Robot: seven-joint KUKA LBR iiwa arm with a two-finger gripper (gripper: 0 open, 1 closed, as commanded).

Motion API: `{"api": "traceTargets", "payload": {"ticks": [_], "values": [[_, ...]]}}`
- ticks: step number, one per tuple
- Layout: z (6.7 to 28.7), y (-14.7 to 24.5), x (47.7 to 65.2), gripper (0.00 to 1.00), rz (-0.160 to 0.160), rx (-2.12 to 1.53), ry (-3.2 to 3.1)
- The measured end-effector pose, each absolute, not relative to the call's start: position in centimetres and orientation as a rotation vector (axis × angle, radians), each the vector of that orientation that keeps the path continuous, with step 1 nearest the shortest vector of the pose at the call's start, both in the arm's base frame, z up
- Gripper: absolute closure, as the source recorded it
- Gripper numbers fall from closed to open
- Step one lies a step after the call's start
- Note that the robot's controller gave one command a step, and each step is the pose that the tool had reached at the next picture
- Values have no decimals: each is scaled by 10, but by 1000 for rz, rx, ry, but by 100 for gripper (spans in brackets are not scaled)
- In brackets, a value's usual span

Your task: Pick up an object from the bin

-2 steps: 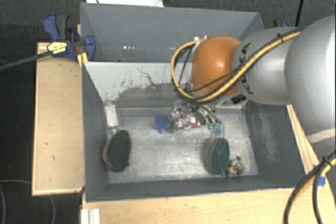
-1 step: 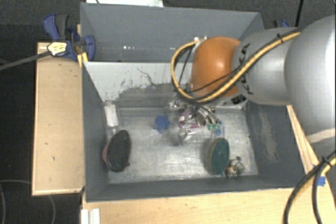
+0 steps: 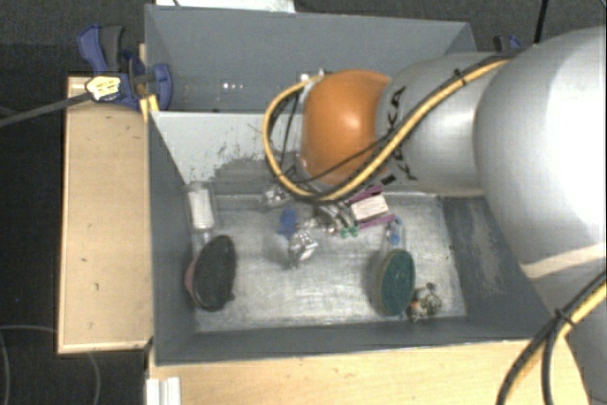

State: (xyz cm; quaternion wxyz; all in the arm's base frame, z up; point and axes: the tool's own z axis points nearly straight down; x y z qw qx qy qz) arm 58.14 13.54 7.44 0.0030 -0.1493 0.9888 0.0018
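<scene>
Gripper (image 3: 303,247) low at frame centre in the bin (image 3: 285,52), claw open or closed can't tell, nearest thing a small blue piece (image 3: 287,224) just upper left of it, probably light, hard, slippery plastic, so pinch across its narrow sides.

Arm (image 3: 455,138) (orange-capped wrist (image 3: 341,123)) reaches down, pincer (image 3: 302,245) low.

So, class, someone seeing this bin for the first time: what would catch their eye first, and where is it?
The silver arm dominates, reaching in from the right with its orange wrist cover over the middle of the bin. On the floor below, two round things stand out: a dark disc near the left wall and a green disc towards the lower right.
</scene>
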Motion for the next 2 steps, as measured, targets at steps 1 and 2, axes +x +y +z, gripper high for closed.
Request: {"api": "traceTargets", "payload": {"ticks": [1,2], "values": [[73,106,595,0,7,-344,3112],[76,106,597,100,6,-342,3105]]}}
